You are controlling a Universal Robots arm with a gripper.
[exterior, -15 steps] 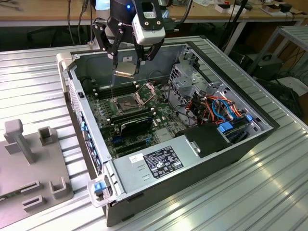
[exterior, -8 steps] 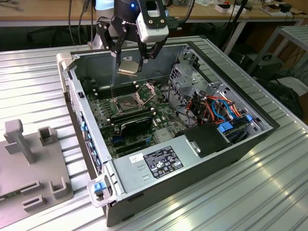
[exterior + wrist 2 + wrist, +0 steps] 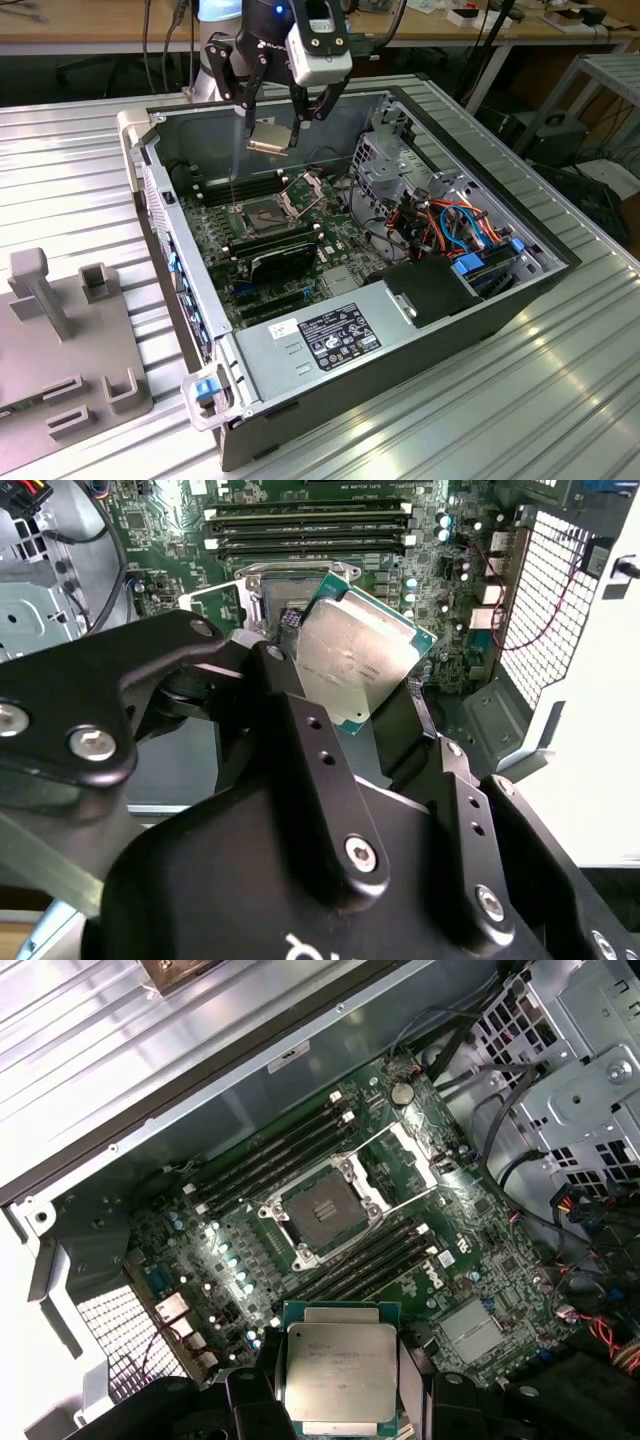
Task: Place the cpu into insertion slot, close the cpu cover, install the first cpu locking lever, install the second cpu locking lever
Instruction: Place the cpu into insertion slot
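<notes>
The chip point(image 3: 338, 1375), likely light but fragile, is being held at its edges by the gripper point(image 3: 273, 130), jaws clamped on it.

In the second wrist view a black link of the hand point(image 3: 355, 695) covers the left corner of the cpu point(image 3: 360, 645) it clamps. The chip and one black link hide most of the insertion slot point(image 3: 285, 588) behind them. In the first wrist view the cpu's point(image 3: 338, 1368) near edge runs off the picture, and the fingers point(image 3: 250, 1390) overlap its sides. In the exterior view the arm point(image 3: 220, 15) is cut by the top edge. The grey fixture point(image 3: 70, 340) is cut by the exterior view's left edge.
</notes>
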